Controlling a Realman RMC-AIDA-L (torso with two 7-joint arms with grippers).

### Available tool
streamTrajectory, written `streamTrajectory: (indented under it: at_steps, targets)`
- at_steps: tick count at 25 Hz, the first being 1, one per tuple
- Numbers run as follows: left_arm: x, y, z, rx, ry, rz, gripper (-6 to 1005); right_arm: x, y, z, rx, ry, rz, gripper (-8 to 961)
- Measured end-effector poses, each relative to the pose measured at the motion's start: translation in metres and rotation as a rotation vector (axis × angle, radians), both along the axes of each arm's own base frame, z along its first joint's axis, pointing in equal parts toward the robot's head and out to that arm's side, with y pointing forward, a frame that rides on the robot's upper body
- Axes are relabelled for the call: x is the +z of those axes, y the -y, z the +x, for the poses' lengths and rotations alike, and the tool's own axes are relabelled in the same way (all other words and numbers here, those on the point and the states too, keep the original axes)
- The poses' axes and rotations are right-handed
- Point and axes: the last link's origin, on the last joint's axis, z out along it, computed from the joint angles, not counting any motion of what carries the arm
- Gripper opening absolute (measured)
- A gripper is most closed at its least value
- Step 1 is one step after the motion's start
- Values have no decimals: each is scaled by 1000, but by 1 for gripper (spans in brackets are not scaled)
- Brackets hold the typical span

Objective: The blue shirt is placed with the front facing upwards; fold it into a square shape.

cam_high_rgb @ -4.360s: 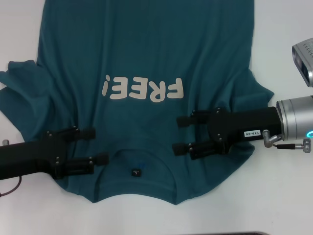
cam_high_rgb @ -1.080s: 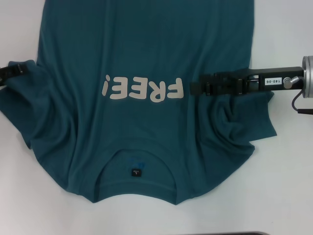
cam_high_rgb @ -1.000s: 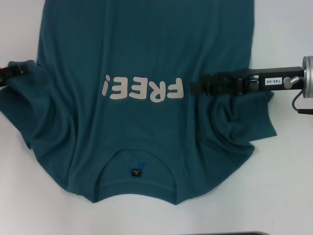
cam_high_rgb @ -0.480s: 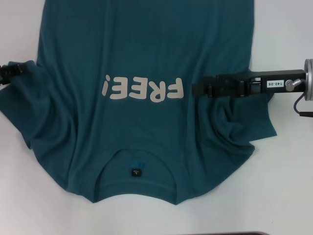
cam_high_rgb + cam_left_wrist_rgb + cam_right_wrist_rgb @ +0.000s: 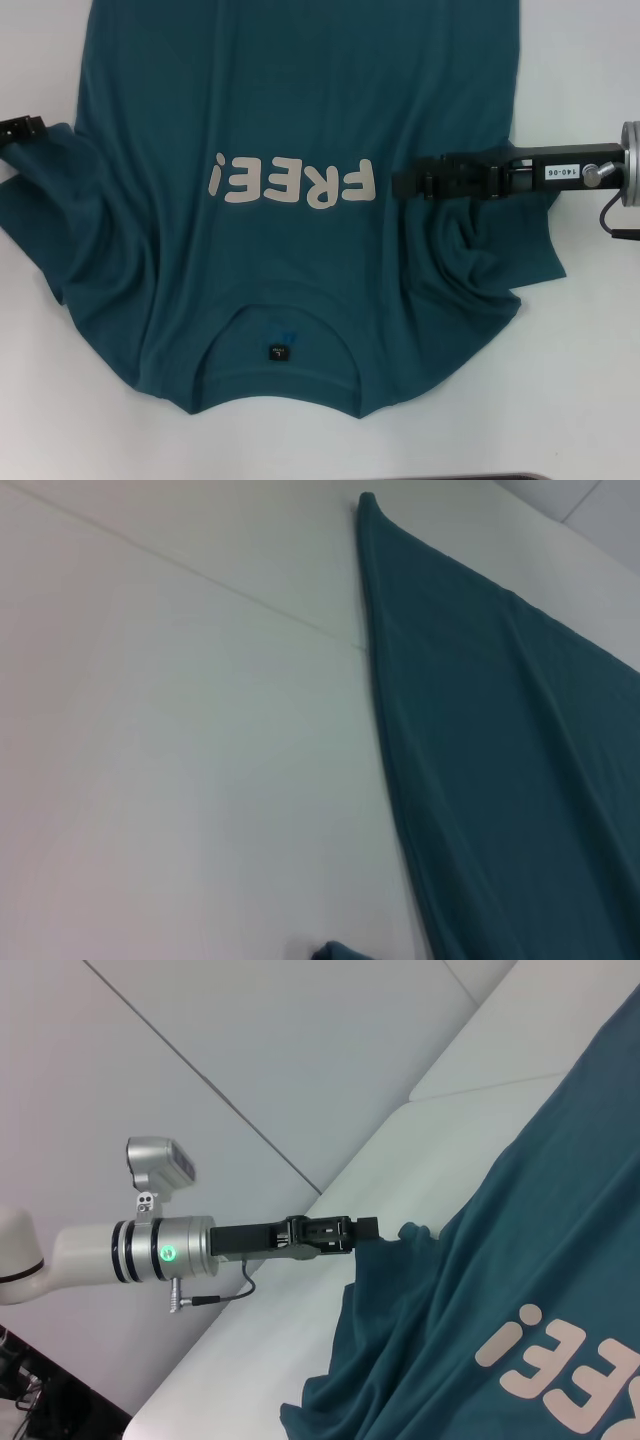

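Note:
The blue shirt lies front up on the white table, with its cream "FREE!" lettering at mid-chest and the neckline tag nearest me. My left gripper sits at the far left edge, open at the tip of the left sleeve. The right wrist view shows that gripper with the cloth rising to a peak at its tip. My right gripper is turned side-on over the right armpit area, open above puckered cloth. The left wrist view shows only the shirt's side edge.
Bare white table surrounds the shirt on the left, right and near sides. A dark strip runs along the near edge. A seam crosses the tabletop beside the shirt's edge.
Both grippers have left the collar area and turned side-on, one at each sleeve. In the last half second the left gripper moved slightly outward and away; the right barely moved.

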Motion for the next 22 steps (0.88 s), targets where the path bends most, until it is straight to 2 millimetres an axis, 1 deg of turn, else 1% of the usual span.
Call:
streamTrajectory:
  at_steps: [13,22]
  targets:
    - [-5,0,5,-23,-13,-43,728,1,0,1,-1,3,0,918]
    - [-5,-3,3,29,-32,-68,723,1,1,3,-8,2,1,916]
